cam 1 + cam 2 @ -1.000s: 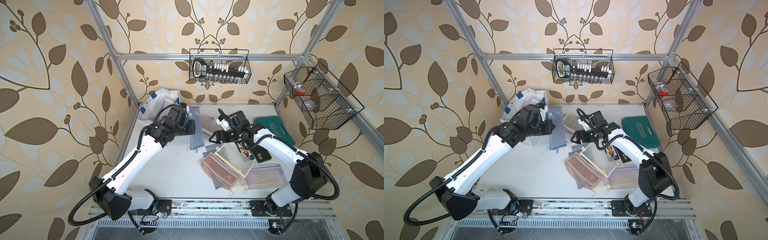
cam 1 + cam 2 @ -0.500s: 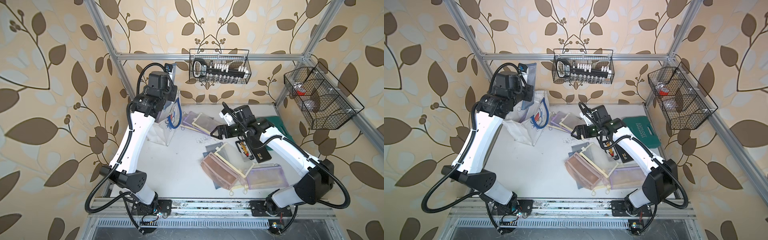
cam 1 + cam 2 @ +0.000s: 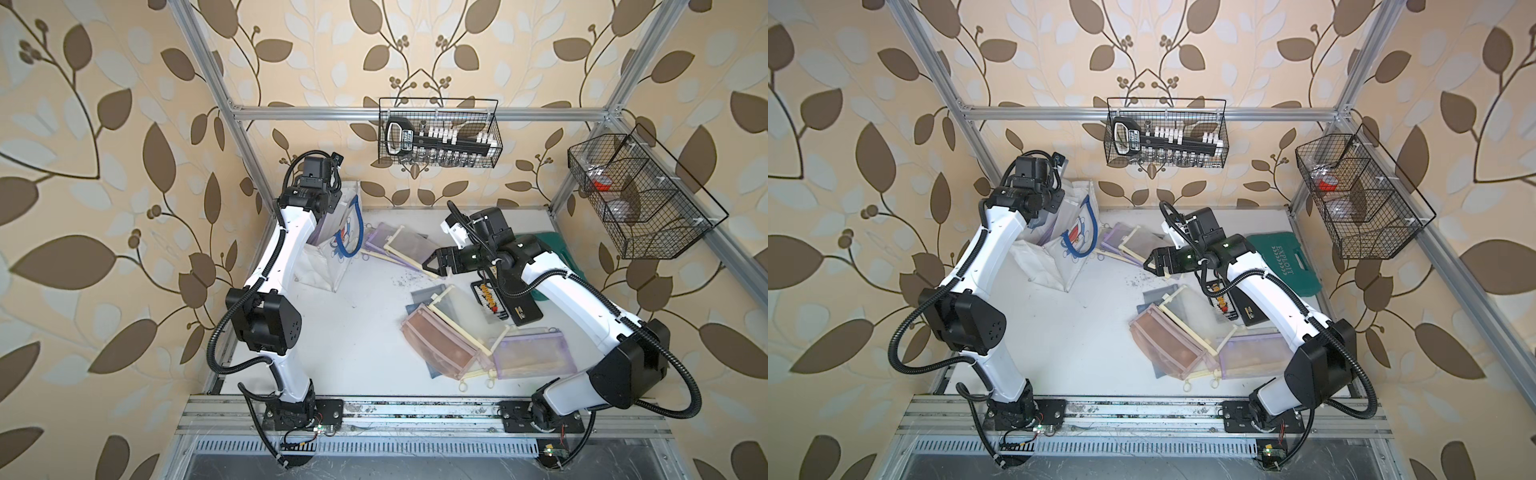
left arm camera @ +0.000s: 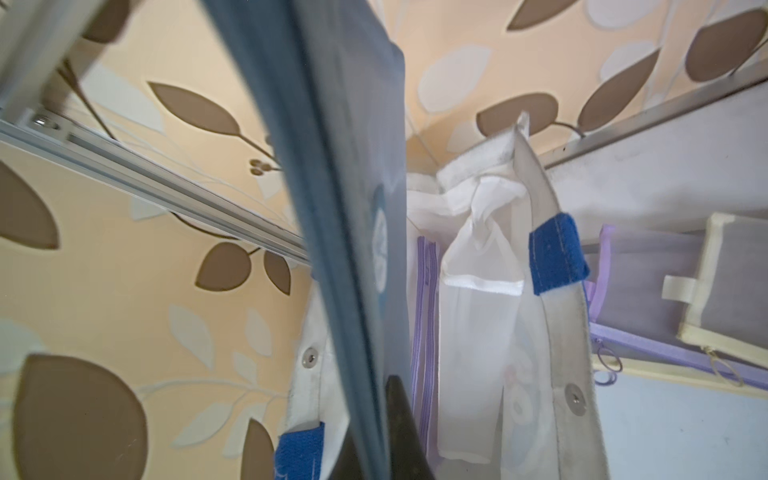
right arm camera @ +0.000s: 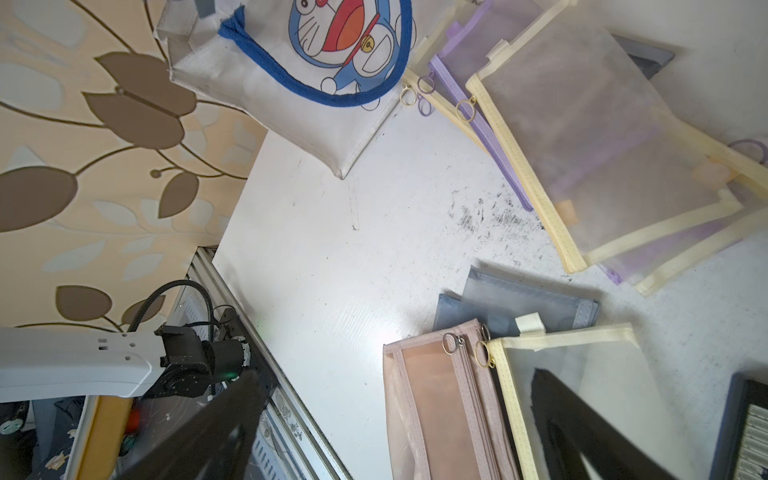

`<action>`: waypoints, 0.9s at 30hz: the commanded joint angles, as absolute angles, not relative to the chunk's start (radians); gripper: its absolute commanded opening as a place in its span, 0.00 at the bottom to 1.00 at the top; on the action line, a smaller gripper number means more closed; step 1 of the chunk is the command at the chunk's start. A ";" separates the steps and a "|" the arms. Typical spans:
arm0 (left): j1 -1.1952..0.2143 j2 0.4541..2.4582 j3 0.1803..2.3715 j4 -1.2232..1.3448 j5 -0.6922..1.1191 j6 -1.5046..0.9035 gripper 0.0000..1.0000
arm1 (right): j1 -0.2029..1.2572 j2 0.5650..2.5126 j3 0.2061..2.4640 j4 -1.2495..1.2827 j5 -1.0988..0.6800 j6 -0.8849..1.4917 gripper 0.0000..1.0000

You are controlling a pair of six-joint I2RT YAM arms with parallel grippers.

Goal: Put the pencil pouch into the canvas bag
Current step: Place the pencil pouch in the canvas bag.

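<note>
Blue pouch (image 4: pixel 353 166) clamped in left fingers (image 4: pixel 401 419) — long axis across them, tip at open bag (image 4: pixel 552 332) mouth; right fingers (image 3: pixel 429 266) apart, empty.

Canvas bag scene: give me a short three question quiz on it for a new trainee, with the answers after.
1. True or false: the right gripper holds a pouch.
2. The left gripper is shut on: A a screwdriver, B a blue-grey pencil pouch, C nothing.
3. Fill in: the canvas bag has ___ rope handles.
Key: 1 false, its jaws stand open and empty. 2 B. 3 blue.
</note>
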State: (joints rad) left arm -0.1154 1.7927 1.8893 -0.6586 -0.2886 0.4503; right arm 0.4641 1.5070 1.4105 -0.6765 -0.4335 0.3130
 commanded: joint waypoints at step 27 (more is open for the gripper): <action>0.008 1.736 1.909 -0.811 0.006 0.197 0.55 | 0.410 1.546 1.481 -0.689 -0.447 0.321 0.99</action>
State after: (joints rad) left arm 0.0132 1.8359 1.8576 -0.7616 -0.0242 0.2481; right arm 0.4191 1.5536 1.4723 -0.6819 -0.4377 0.3244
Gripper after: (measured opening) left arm 0.546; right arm 0.993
